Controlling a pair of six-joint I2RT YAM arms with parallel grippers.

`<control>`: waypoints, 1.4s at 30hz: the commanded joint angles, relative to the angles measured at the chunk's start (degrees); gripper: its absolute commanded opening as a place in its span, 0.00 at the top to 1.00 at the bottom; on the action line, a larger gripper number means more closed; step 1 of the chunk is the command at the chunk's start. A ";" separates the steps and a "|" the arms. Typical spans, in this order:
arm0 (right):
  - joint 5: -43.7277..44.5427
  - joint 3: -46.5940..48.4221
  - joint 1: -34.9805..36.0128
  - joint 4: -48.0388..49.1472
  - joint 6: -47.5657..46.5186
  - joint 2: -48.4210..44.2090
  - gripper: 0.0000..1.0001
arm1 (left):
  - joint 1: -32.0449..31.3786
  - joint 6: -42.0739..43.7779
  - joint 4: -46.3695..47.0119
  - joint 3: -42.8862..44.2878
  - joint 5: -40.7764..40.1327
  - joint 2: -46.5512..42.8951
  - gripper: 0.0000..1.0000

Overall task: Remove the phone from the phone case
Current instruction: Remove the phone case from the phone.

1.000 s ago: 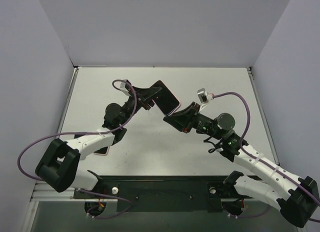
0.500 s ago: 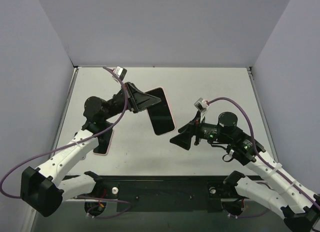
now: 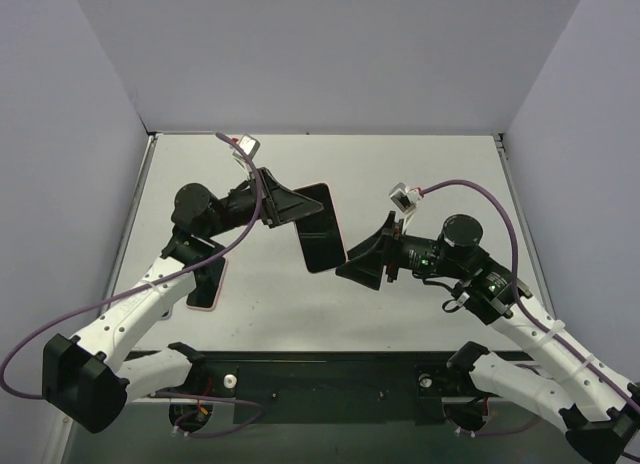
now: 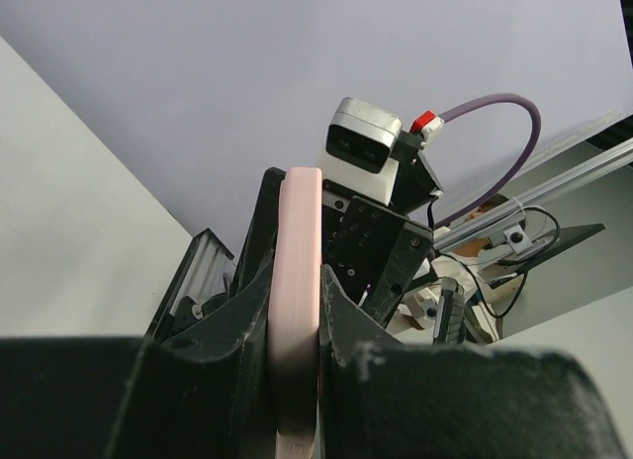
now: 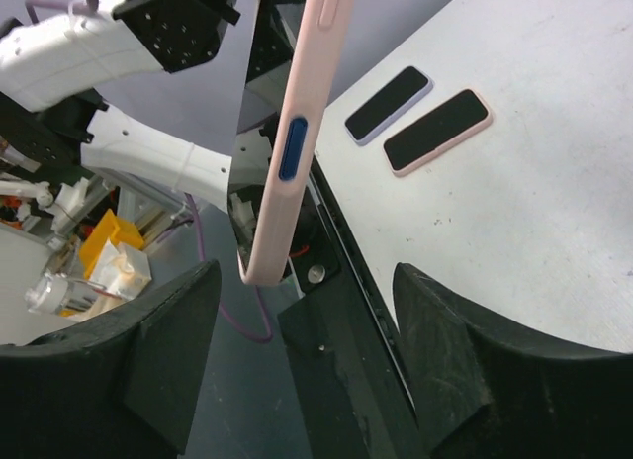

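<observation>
Left hand (image 3: 298,206) clamps the pink-cased, black-screened phone (image 3: 318,236) by its end; right hand (image 3: 362,261) gapes wide, holding nothing.

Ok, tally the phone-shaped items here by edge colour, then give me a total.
Pink: 2 (held pink phone, flat pink phone)
Lavender: 1 (lavender phone)
Total: 3

Left wrist view: phone case (image 4: 297,311) seen edge-on, its faces masked by the left end effector (image 4: 297,281), its lower end cut off by the frame. Right wrist view: its top is cropped. Top view: a pink slab (image 3: 206,298) on the table (image 3: 420,164) lies partly under the left arm (image 3: 140,304).
</observation>
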 commanded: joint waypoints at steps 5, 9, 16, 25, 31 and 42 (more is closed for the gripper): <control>-2.73 4.32 2.48 7.83 2.05 4.32 0.44 | 0.29 0.33 2.18 4.11 -0.47 -1.21 1.00; -3.08 5.20 4.42 6.07 -0.32 5.37 0.54 | 0.38 -1.42 3.75 4.28 -0.73 -1.03 1.00; -5.80 5.55 4.42 7.47 -0.76 6.60 0.81 | 0.47 -6.87 9.90 3.50 0.59 0.02 1.00; -5.89 6.09 4.42 9.23 -2.78 7.49 1.00 | 0.64 -12.49 15.43 3.93 1.73 -0.07 1.00; -7.39 0.37 3.28 13.01 -15.25 4.06 1.00 | 0.56 -34.01 40.00 3.58 -0.20 4.15 1.00; -11.78 5.81 0.55 16.71 -25.09 14.33 1.00 | 0.29 -47.56 49.45 5.60 -0.73 5.29 1.00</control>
